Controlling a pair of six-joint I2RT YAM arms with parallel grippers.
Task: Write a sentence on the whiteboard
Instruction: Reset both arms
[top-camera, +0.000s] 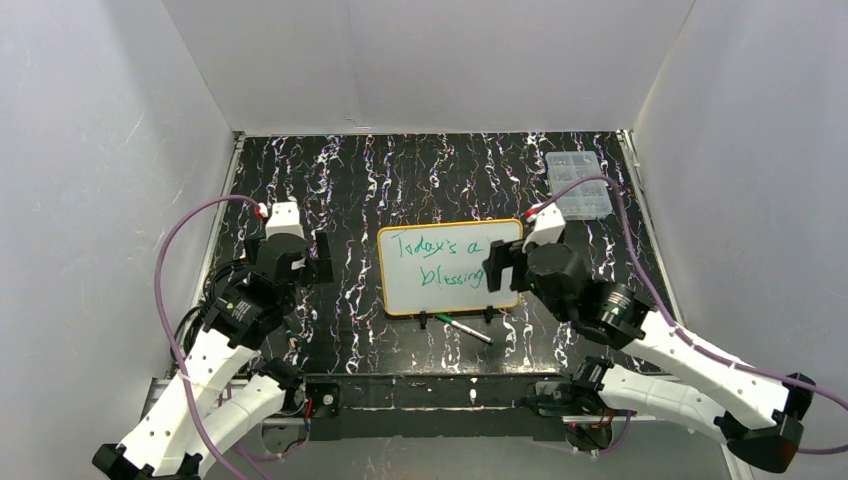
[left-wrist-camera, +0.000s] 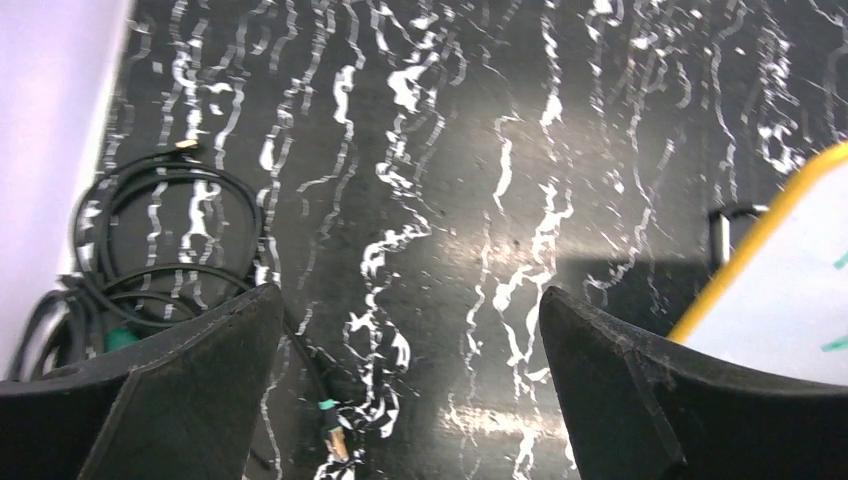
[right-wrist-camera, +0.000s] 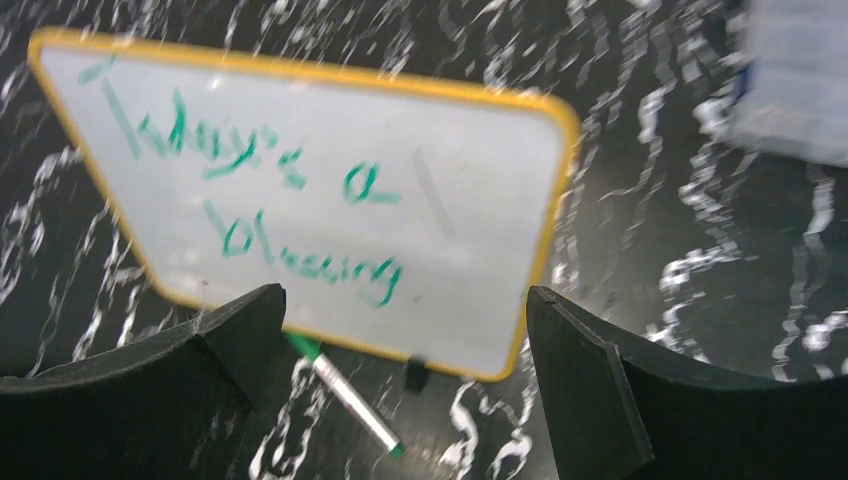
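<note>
I see L claw (left-wrist-camera: 405, 300) wide, empty; R claw (right-wrist-camera: 400, 295) same. Pen (right-wrist-camera: 350, 400) on desk (right-wrist-camera: 640, 250) just before board (right-wrist-camera: 330, 200) w/ green writing.

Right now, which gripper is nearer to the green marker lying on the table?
Right. The right gripper hangs open above the whiteboard's right end, close to the marker; the left gripper stands open farther off, beyond the board's left edge.

whiteboard (top-camera: 450, 268) — centre of table (top-camera: 350, 190) | marker (top-camera: 463, 328) — just before it | box (top-camera: 578, 185) behind it, right
</note>
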